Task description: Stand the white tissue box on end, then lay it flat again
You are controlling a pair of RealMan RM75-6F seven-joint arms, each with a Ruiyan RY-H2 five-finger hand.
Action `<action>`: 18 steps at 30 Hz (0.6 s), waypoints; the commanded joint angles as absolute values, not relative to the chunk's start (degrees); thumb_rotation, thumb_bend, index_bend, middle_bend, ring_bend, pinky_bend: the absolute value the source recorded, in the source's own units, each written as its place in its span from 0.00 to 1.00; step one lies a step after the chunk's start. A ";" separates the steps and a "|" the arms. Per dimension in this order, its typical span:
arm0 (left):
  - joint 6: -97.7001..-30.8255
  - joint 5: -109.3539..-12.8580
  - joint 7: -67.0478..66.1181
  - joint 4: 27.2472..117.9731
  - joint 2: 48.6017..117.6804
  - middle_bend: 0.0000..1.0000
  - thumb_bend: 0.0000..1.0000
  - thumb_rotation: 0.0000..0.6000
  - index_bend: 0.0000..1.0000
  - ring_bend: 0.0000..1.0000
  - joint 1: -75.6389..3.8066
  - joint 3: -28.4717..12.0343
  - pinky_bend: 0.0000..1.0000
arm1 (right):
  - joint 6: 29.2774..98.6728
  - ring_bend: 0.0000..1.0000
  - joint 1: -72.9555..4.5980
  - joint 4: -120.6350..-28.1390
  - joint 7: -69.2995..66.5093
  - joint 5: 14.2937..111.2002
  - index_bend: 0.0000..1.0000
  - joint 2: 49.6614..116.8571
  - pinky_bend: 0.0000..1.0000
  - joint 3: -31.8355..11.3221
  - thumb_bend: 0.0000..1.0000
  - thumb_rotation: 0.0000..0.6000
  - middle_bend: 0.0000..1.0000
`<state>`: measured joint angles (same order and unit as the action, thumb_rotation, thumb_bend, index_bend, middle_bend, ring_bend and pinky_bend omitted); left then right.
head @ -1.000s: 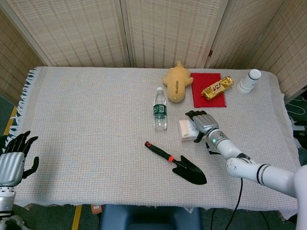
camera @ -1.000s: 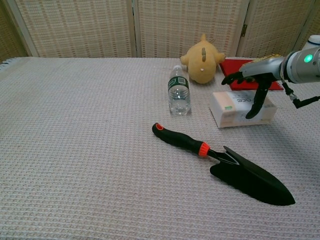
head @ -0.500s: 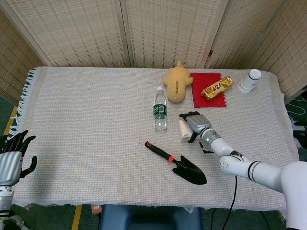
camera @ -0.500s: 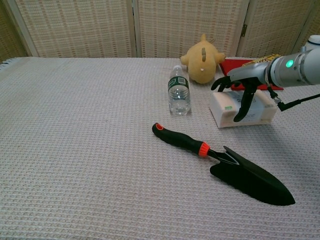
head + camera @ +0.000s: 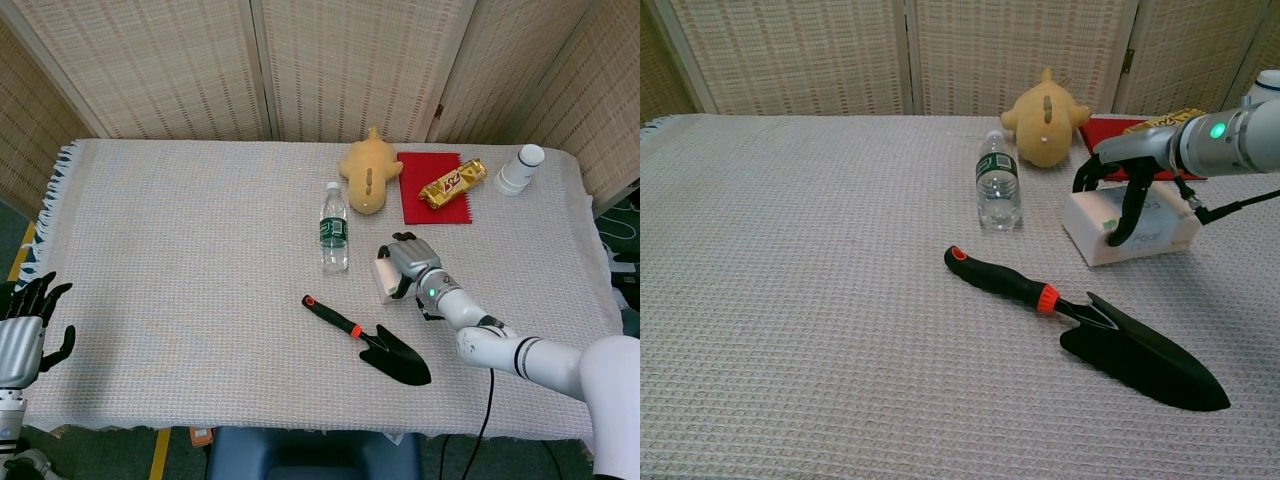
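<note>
The white tissue box (image 5: 381,281) (image 5: 1160,236) lies on the woven cloth right of the water bottle, its near-left end slightly raised. My right hand (image 5: 408,260) (image 5: 1118,178) grips that end, with fingers curled over the top and the thumb down the front face. In the head view the hand covers most of the box. My left hand (image 5: 20,336) hangs off the table's front-left corner with fingers spread and nothing in it; the chest view does not show it.
A water bottle (image 5: 334,231) (image 5: 998,183) stands just left of the box. A black trowel (image 5: 375,345) (image 5: 1110,335) lies in front. Behind are a yellow plush toy (image 5: 368,172) (image 5: 1045,120), a red notebook (image 5: 430,202) with a gold snack bar (image 5: 452,183), and a white cup (image 5: 520,168).
My right hand slid toward the box's left end and curled its fingers and thumb around it. The box has turned and tipped a little. The left hand barely moved.
</note>
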<state>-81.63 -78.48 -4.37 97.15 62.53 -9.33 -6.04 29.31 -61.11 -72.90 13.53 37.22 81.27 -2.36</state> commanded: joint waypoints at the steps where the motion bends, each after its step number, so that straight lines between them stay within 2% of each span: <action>1: -81.59 -78.53 -4.37 97.16 62.51 0.00 0.48 1.00 0.16 0.00 -9.32 -6.00 0.09 | 30.31 0.10 -60.72 -73.02 13.06 38.19 0.38 81.37 0.00 -2.62 0.00 1.00 0.29; 6: -81.71 -78.63 -4.45 97.16 62.55 0.00 0.48 1.00 0.16 0.00 -9.25 -5.97 0.09 | 33.05 0.15 -58.56 -73.63 10.27 42.74 0.38 81.13 0.00 -4.27 0.00 1.00 0.33; 9: -81.67 -78.60 -4.63 97.17 62.59 0.00 0.48 1.00 0.16 0.00 -9.25 -5.95 0.09 | 36.52 0.19 -54.89 -74.73 3.57 49.09 0.38 80.89 0.00 -7.16 0.00 1.00 0.36; 13: -81.63 -78.61 -4.81 97.22 62.65 0.00 0.48 1.00 0.16 0.00 -9.28 -5.95 0.09 | 44.86 0.19 -47.07 -73.32 -16.37 62.31 0.40 82.44 0.00 -11.41 0.00 1.00 0.36; 18: -81.50 -78.72 -5.16 97.29 62.79 0.00 0.48 1.00 0.16 0.00 -9.37 -5.88 0.09 | 51.42 0.20 -40.82 -65.00 -48.73 73.94 0.41 86.29 0.00 -12.51 0.00 1.00 0.37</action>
<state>-81.51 -78.71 -5.15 97.28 62.78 -9.36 -5.89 42.66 -49.30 -71.86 -19.43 59.64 82.72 -9.30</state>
